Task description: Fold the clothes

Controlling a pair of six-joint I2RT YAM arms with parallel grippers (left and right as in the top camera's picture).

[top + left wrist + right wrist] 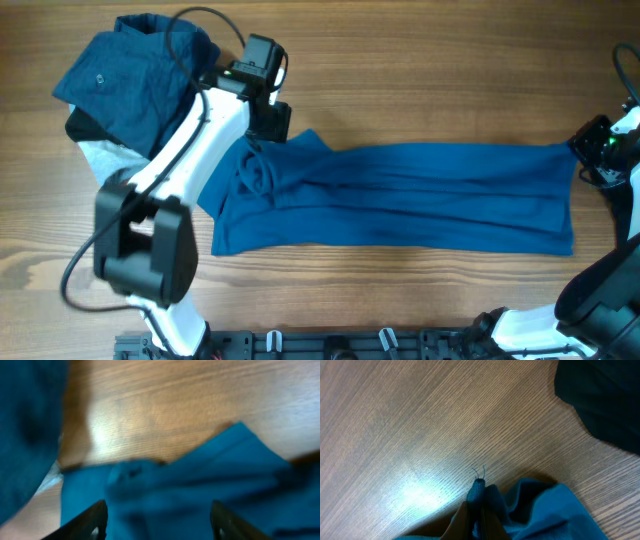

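Observation:
A blue pair of trousers (400,195) lies flat and long across the wooden table, waistband at the left. My left gripper (268,120) hovers over the waistband's far corner, its fingers (160,522) open with blue cloth (175,490) beneath them. My right gripper (592,150) is at the trouser's right far corner, shut on a pinch of the blue hem (480,492).
A pile of dark blue, black and grey clothes (125,85) sits at the far left behind the left arm. A dark cloth (605,400) shows at the right wrist view's top right. The bare wood table (420,80) lies beyond the trousers.

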